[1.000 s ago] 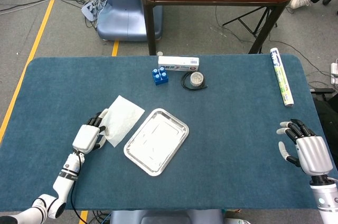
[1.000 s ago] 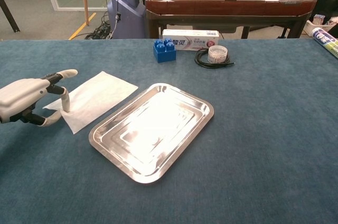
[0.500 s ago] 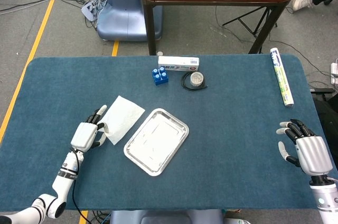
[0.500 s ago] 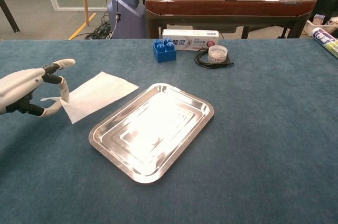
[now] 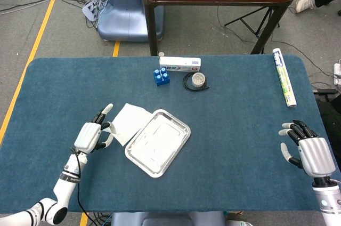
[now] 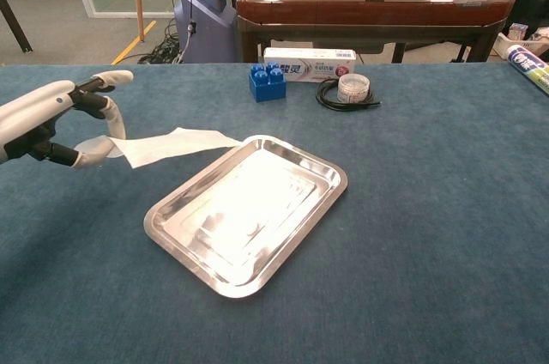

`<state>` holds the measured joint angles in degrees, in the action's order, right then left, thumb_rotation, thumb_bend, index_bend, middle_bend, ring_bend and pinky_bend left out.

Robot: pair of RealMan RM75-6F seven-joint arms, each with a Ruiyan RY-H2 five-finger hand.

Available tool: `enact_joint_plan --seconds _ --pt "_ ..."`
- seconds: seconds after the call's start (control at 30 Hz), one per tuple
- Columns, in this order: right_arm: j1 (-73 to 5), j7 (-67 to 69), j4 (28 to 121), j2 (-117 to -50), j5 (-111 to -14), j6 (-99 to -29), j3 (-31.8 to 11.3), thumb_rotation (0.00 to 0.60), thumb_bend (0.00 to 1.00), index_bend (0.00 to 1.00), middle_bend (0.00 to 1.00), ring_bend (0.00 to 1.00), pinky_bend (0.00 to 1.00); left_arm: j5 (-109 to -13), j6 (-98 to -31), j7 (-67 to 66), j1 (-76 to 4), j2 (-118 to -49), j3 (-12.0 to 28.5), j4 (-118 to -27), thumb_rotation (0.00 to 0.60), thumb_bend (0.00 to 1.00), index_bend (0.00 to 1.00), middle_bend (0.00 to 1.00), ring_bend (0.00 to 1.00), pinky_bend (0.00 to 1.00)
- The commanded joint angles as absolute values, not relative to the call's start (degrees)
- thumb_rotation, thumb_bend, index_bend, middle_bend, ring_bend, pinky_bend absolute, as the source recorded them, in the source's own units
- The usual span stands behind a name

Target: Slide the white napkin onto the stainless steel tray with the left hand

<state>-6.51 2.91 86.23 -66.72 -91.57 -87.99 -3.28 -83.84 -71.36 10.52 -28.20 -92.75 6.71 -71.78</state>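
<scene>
The white napkin [image 5: 129,122] [image 6: 171,144] is lifted at its near-left corner, its far edge reaching the left rim of the stainless steel tray [image 5: 158,142] [image 6: 249,209]. My left hand [image 5: 90,136] [image 6: 53,121] pinches that corner just left of the tray, other fingers spread. The tray lies empty at the table's middle. My right hand [image 5: 310,151] hovers open near the right front edge, far from both, and shows only in the head view.
At the back stand a blue block [image 5: 161,75] [image 6: 267,82], a white toothpaste box [image 5: 180,64] [image 6: 309,63] and a coiled black cable with a small tape roll [image 5: 196,81] [image 6: 350,88]. A wrapped roll [image 5: 284,77] lies at the far right.
My left hand has lifted the napkin's corner and drawn the sheet rightward; its far edge now meets the tray's rim. The right hand has not moved.
</scene>
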Motion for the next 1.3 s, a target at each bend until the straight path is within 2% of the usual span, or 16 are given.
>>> enact_joint_plan --seconds 0.03,0.4,0.8,1.3 --pt "-6.5 3.0 86.2 -66.7 -91.6 -88.0 -3.3 0.600 0.45 0.40 0.31 0.18 0.41 -84.5 -72.0 9.1 -27.8 -91.5 6.2 -74.8 0.600 0.44 0.67 0.00 0.00 0.19" --pt "-6.5 3.3 86.2 -66.6 -91.5 -88.0 -3.3 0.600 0.45 0.40 0.31 0.18 0.41 -88.2 -76.2 3.6 -25.9 -91.2 3.7 -80.8 0.600 0.44 0.67 0.00 0.00 0.19" --pt "-6.5 3.3 86.2 -66.6 -91.4 -88.0 -3.4 0.600 0.45 0.40 0.31 0.18 0.41 -91.3 -76.8 0.4 -25.0 -90.3 1.2 -85.0 0.600 0.44 0.67 0.00 0.00 0.19" --pt "-6.5 3.6 86.3 -66.4 -91.2 -88.0 -3.5 0.600 0.45 0.40 0.31 0.18 0.41 -93.6 -77.8 -1.5 -24.0 -90.9 -0.2 -85.9 0.600 0.44 0.67 0.00 0.00 0.19"
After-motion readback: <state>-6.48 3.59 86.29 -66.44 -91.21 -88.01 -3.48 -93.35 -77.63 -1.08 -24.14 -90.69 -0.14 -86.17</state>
